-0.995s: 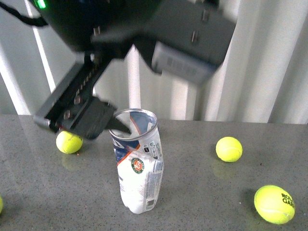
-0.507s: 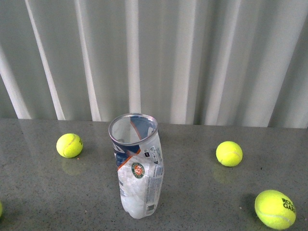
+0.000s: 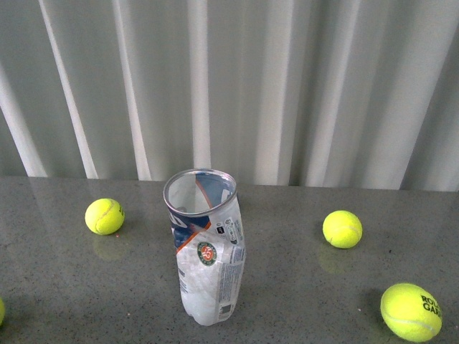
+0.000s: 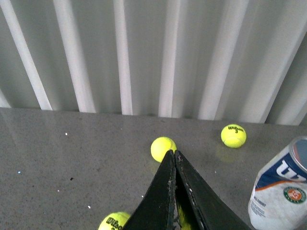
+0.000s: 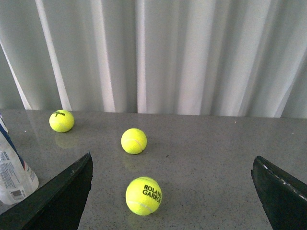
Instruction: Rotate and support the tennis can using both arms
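My left hand (image 4: 173, 158) is clenched, fingers pressed together, nothing between them. It hovers over the worktop (image 4: 72, 143), a ball (image 4: 163, 148) just past the tips. My right hand (image 5: 172, 191) is released, jaws spread wide, nothing held; a ball (image 5: 143, 195) lies between them on the worktop, not touched. Neither hand shows in the front view.

The can (image 3: 206, 247) stands upright on the worktop, open end up, near the middle of the front view, apart from both hands. In the left wrist view it sits off to one edge (image 4: 280, 187); in the right wrist view only a sliver shows (image 5: 12, 172).

Handling, my guess: thin clear plastic, light, looks empty. The wall is already dented and creased around the middle, so soft, will buckle under a hard squeeze. Smooth label, likely slippery. Tips easily, being tall and narrow. The silver rim (image 3: 199, 192) looks the stiffest part; I'd take hold just below it with one hand and support the lower body or base with the other, light pressure.

Writing: round orange-green logo on the can, small print beside it unreadable. Big white letters on the blue band, cut off in the left wrist view. Right wrist ball reads "ROLAND GARROS". Another ball (image 4: 233, 135) reads "Wilson 3"; a ball (image 4: 114, 221) by my left hand also shows a Wilson mark.
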`<act>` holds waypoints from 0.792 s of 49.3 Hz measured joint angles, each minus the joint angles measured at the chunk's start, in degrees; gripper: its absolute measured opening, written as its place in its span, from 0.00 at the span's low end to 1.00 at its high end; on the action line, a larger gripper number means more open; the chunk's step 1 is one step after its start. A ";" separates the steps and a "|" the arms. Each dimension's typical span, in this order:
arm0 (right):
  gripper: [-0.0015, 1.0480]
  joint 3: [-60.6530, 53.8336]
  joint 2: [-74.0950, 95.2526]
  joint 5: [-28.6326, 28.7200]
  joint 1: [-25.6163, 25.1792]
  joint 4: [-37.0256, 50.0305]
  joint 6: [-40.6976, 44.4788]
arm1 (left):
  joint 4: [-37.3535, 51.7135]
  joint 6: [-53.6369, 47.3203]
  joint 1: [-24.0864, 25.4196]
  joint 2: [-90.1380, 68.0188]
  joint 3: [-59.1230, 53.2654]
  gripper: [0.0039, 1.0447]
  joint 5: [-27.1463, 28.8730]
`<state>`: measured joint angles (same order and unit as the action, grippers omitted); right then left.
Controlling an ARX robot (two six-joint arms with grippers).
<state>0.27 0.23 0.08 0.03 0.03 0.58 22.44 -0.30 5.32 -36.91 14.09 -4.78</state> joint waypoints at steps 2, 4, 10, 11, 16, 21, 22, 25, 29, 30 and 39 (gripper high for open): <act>0.93 0.00 0.00 -0.02 0.00 0.00 0.00 | 0.00 0.02 -1.36 0.72 -0.90 0.03 2.01; 0.93 0.00 0.00 -0.02 0.00 0.00 -0.02 | 0.00 0.17 -3.58 1.97 -2.23 0.03 4.11; 0.93 0.00 0.00 0.00 0.00 0.00 0.00 | -0.02 0.20 -5.42 5.42 -5.18 0.03 4.42; 0.93 0.00 0.00 0.00 0.00 0.00 0.00 | -0.09 0.20 -5.40 6.05 -5.68 0.03 4.59; 0.93 0.00 0.00 -0.02 0.02 0.00 0.00 | -0.85 0.24 -5.38 8.50 -7.41 0.03 4.83; 0.93 0.00 0.00 -0.02 0.00 0.00 0.00 | -2.10 0.22 -5.38 11.39 -9.03 0.03 4.79; 0.93 0.00 0.00 -0.02 0.02 0.00 0.00 | -2.45 0.22 -5.38 12.07 -9.35 0.03 4.79; 0.93 0.00 0.00 -0.02 0.00 0.00 0.00 | -3.08 0.24 -5.38 13.14 -9.79 0.03 4.81; 0.93 0.00 0.00 -0.02 0.00 0.00 0.00 | -4.11 0.22 -5.38 14.82 -10.43 0.03 4.81; 0.93 0.00 0.00 -0.02 0.00 0.00 0.00 | -4.33 0.24 -5.38 15.21 -10.58 0.03 4.81; 0.93 0.00 0.00 -0.02 0.00 0.00 0.00 | -7.41 0.24 -5.38 19.63 -11.98 0.03 4.81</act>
<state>0.27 0.23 0.05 0.03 0.03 0.58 15.03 -0.05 -0.05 -17.28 2.11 0.03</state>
